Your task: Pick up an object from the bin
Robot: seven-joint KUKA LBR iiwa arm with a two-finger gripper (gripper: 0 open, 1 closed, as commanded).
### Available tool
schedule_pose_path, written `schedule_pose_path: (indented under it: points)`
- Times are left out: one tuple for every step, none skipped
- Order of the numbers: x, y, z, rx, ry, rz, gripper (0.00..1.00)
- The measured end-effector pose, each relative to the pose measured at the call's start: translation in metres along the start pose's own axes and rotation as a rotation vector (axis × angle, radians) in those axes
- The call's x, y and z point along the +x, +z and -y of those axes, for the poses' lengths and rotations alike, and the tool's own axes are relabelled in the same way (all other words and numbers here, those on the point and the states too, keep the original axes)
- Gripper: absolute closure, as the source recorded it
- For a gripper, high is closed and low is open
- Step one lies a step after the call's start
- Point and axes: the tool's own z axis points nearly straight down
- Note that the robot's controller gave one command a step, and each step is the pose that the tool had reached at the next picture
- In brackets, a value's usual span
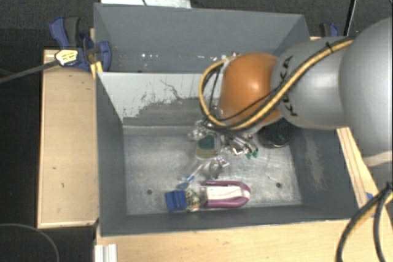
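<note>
My gripper [216,149] hangs low over the middle of the bin, just under the arm's orange cover. A small teal-green thing [207,143] shows right against its metal parts; whether it is held cannot be told. Below the gripper, near the bin's front wall, lies a long purple and white packet [224,195] with a blue block [175,200] at its left end. A thin blue-tipped stick [187,180] lies between the packet and the gripper.
A black round thing [276,137] lies on the bin floor to the right, partly under the arm. A tiny green bit [250,154] sits beside the gripper. The arm covers the bin's right rear part.
</note>
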Motion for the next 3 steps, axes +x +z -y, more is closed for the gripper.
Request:
schedule_pose_path:
  points:
    - [-0.002, -0.003, -0.001, -0.001, 0.004, 0.006, 1.0]
    - [-0.003, -0.016, 0.0, -0.003, 0.01, -0.004, 1.0]
    - [-0.005, -0.05, 0.0, -0.002, 0.016, -0.003, 1.0]
